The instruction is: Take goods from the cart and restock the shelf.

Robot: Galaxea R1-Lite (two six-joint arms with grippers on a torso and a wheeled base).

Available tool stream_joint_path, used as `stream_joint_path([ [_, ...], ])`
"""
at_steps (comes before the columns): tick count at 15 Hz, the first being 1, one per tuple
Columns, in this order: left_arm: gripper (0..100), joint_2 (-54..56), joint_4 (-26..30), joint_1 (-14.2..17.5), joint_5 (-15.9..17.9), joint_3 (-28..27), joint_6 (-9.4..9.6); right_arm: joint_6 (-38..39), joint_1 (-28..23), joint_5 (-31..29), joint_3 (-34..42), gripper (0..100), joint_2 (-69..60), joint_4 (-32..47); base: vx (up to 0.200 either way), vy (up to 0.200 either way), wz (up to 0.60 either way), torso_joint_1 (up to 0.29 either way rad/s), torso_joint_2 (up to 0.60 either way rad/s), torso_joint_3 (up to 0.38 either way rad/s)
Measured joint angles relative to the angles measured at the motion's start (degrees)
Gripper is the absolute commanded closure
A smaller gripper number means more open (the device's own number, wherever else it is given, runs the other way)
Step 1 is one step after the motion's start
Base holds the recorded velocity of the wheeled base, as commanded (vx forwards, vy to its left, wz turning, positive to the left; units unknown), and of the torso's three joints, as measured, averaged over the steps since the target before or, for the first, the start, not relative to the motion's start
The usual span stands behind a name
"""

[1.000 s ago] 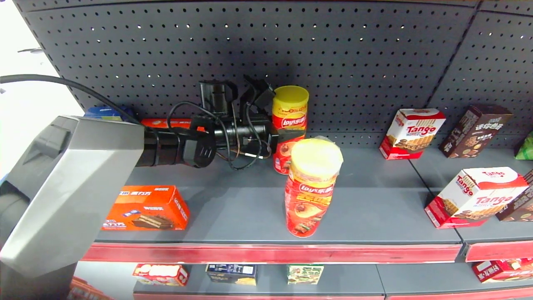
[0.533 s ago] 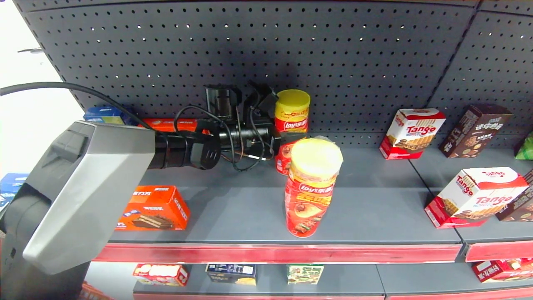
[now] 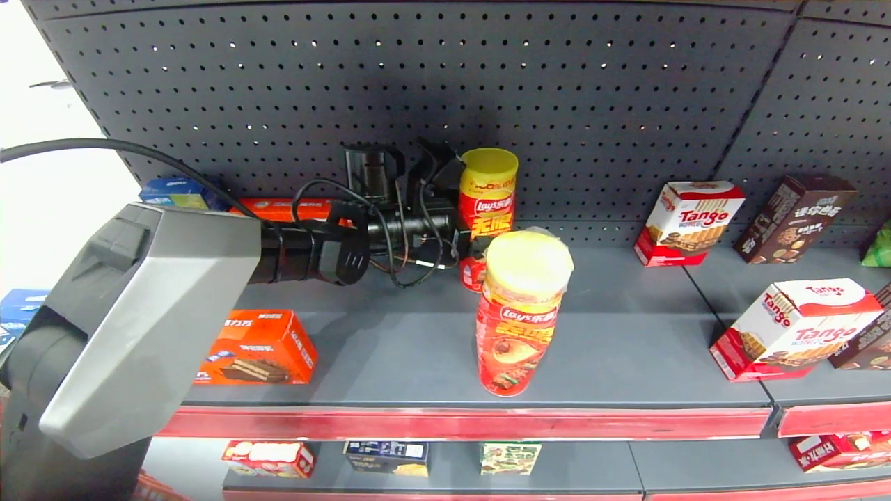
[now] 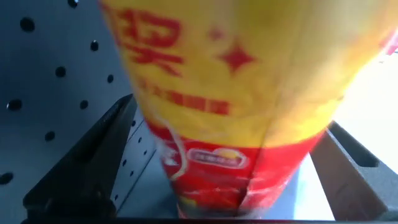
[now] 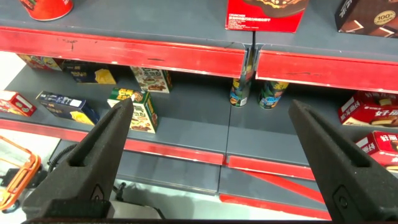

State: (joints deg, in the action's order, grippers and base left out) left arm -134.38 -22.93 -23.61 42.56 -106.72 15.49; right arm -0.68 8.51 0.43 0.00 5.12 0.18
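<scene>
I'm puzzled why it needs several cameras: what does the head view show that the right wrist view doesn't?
Head view only: the back chip can near the pegboard and an orange box. Right wrist view only: its own open fingers and two small cans on a lower shelf. Both: the red shelf edge and the small boxes below it.

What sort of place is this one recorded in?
Most likely a shop aisle, or a mock-up of one: a shelf with a pegboard back and a red price rail along its front, stocked with packaged snacks such as a chip can and a wafer box.
</scene>
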Motion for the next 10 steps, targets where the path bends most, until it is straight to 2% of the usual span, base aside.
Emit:
stream_joint_path([
  [7,0,10.15,1.8,1.62,-4.13,11.7,-0.01,0.02,0.0,0.0,0.0,0,0.02,0.0,0.0,0.0,0.0,0.0,0.0,0.0],
  [8,0,11.78,1.63,1.88,-4.62,13.86,0.18,0.0,0.0,0.0,0.0,0,0.02,0.0,0.0,0.0,0.0,0.0,0.0,0.0],
  [10,0,14.37,1.78,2.93,-5.21,17.14,1.94,0.0,0.0,0.0,0.0,0,0.02,0.0,0.0,0.0,0.0,0.0,0.0,0.0],
])
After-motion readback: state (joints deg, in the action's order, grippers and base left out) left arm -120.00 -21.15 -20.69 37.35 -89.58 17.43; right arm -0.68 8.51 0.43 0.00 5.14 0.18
